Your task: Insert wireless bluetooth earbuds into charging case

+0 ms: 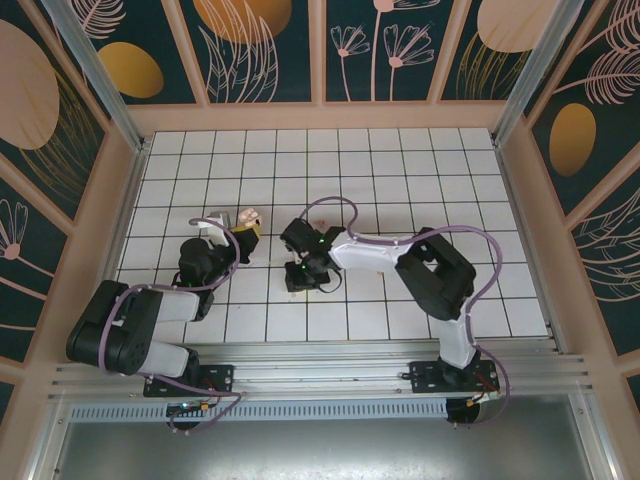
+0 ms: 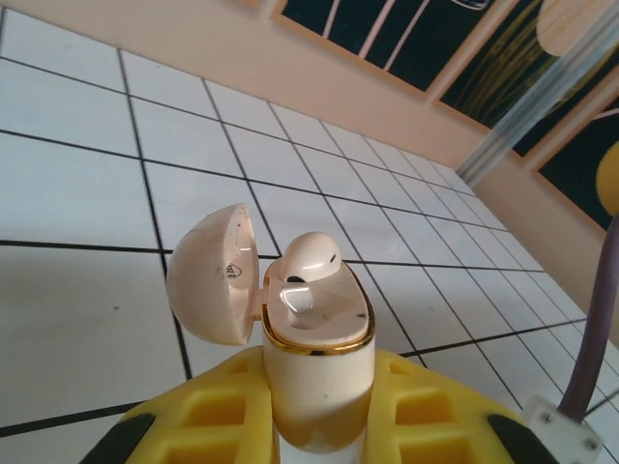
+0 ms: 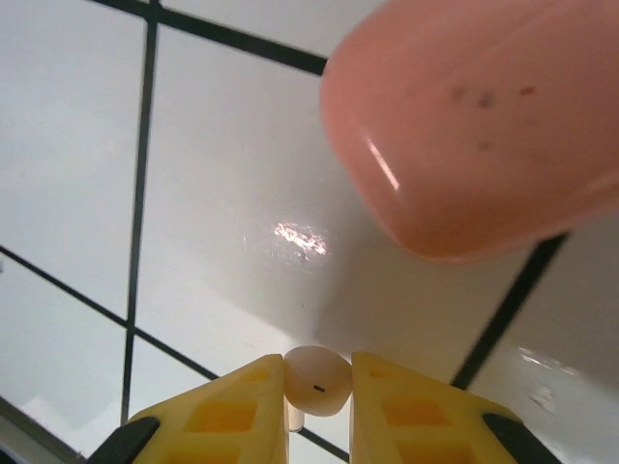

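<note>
Yellow plastic fingers [image 3: 237, 411] of the right gripper [image 3: 319, 391] are clamped on a pale beige earbud [image 3: 317, 379], one pad against each side of its rounded head (the stem points down between them). Beyond it lies the white tiled surface [image 3: 222, 193] with black grout lines. A salmon-pink rounded body [image 3: 484, 126] looms at upper right, blurred and too close to identify. In the top view, this gripper [image 1: 305, 272] sits near the middle of the surface, slightly toward the near edge.

The left gripper [image 2: 319, 406] is closed on a beige charging case [image 2: 319, 377], held upright by its lower body. The case has a gold rim [image 2: 360, 333], and its lid [image 2: 208, 285] hangs open to the left. A second beige earbud [image 2: 308, 259] is seated inside (its head shows above the rim). In the top view, the left gripper [image 1: 240, 232] and the case [image 1: 249, 219] lie toward the left edge, apart from the right gripper.
</note>
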